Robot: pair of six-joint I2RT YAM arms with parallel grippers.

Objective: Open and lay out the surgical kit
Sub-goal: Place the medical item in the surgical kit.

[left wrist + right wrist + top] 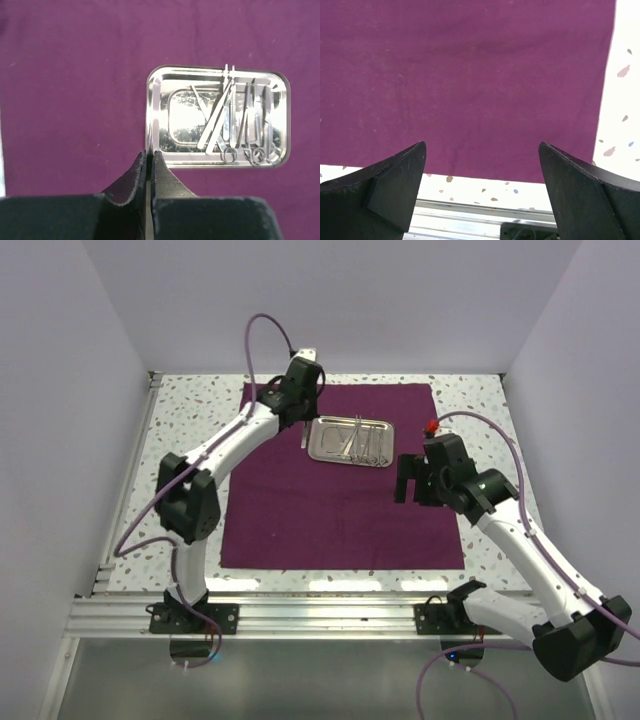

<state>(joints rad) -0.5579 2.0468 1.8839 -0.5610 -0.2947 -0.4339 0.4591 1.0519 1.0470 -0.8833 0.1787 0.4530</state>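
Left gripper (150, 167) pinched shut beside tray (153, 95), contents unclear; bumping rim could scatter instruments (235, 120). Right gripper (482, 165) wide open, empty, over cloth (470, 75).

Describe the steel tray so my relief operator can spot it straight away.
Find the big purple-maroon cloth spread across the speckled table. Midway along its far half sits a small rectangular tray. It is the only shiny thing on the cloth, with thin silver instruments piled at its right end.
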